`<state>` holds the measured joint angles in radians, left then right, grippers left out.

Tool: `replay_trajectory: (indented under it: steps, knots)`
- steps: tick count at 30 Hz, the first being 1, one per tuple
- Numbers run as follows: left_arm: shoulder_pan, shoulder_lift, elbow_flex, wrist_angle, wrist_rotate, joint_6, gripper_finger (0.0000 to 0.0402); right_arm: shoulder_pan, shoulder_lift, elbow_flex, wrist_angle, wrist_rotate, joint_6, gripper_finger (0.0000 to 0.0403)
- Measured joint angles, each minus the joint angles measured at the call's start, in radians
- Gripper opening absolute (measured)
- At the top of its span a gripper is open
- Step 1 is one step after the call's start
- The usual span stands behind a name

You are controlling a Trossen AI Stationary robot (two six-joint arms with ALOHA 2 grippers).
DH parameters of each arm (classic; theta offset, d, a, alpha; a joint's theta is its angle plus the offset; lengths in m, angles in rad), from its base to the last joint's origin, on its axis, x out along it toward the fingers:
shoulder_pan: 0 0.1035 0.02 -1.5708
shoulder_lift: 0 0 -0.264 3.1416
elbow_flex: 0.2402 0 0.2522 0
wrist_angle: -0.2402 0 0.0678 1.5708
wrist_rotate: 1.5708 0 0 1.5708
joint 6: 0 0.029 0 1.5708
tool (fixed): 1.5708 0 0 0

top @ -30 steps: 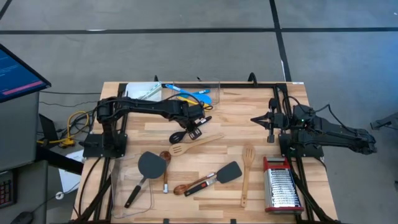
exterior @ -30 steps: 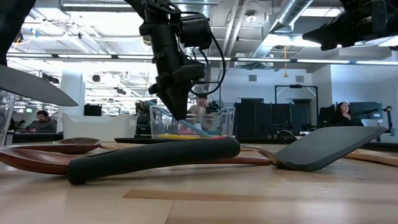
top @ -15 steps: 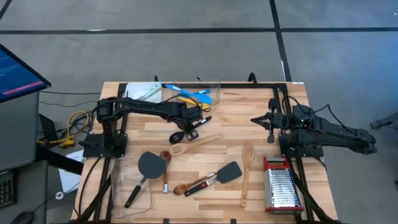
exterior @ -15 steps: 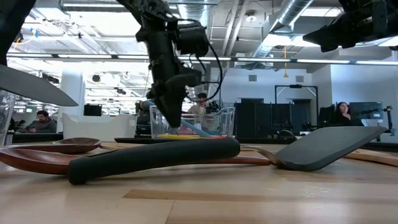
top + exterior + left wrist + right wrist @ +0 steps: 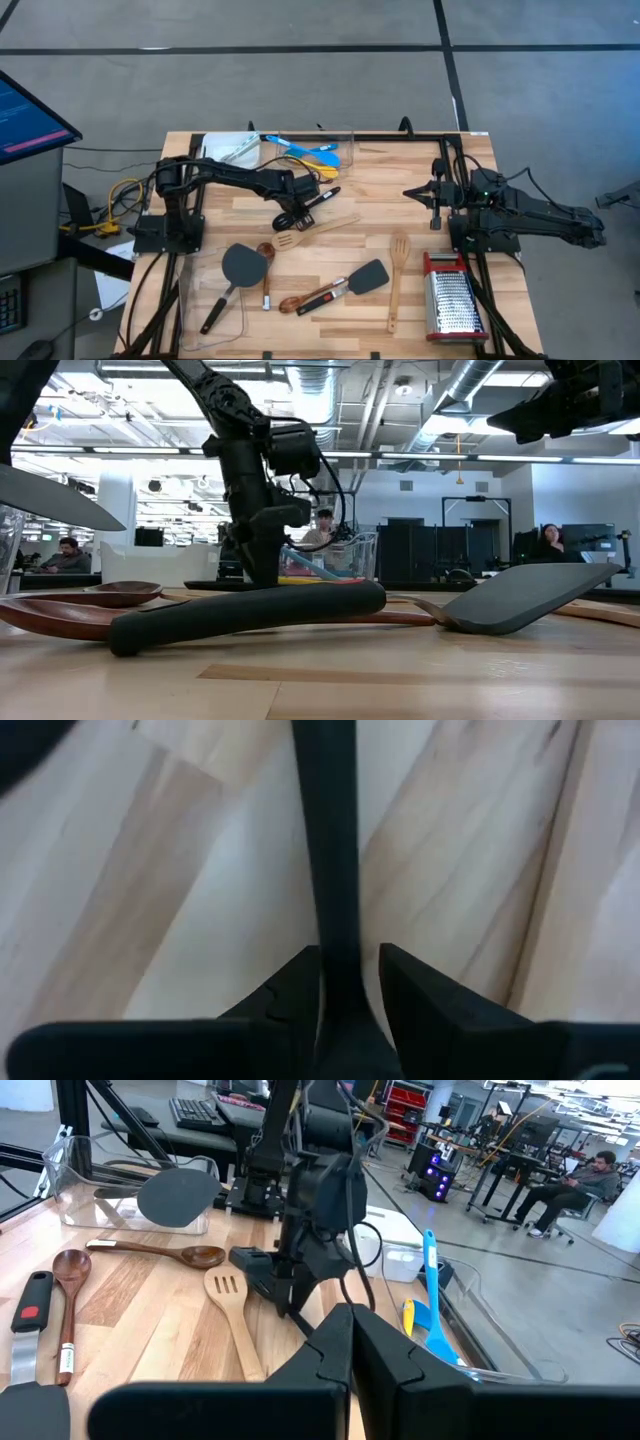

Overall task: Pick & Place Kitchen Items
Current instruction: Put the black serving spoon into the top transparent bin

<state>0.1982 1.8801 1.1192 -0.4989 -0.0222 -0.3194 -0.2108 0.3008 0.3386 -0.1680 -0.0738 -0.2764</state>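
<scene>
A black slotted spoon [image 5: 305,207] lies flat on the wooden table, its head toward the near left. My left gripper [image 5: 297,205] is down at table level over its handle [image 5: 330,840], open; one finger stands on each side of the handle, with a thin strip of table showing beside one finger. It also shows in the low view [image 5: 262,565]. My right gripper [image 5: 436,208] waits shut and empty above the table's right side. Blue and yellow spoons [image 5: 308,152] lie in a clear tub at the far edge.
A wooden slotted spatula [image 5: 318,230] lies just near of the black spoon. Closer in lie a dark grey spatula [image 5: 236,272], a wooden spoon [image 5: 266,268], a red-and-black-handled spatula [image 5: 350,283] and a wooden spatula [image 5: 398,280]. A steel grater [image 5: 452,296] stands near right.
My left gripper has come down and gone a little toward the table's near left, away from the far tub, until its fingers stand astride the black slotted spoon's handle. The spoon has stayed where it was.
</scene>
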Motion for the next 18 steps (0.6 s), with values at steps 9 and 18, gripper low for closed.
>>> replay_trajectory:
  steps: [9, 18]
  knots:
    - [0.0, -0.008, -0.095, 0.108, -0.015, -0.009, 0.0093, 0.0, 0.0, 0.0, 0.0, 0.0, 0.0, 0.0]
    - [-0.001, -0.011, -0.099, 0.117, -0.017, -0.019, 0.0015, 0.0, 0.0, 0.0, 0.0, 0.0, 0.0, 0.0]
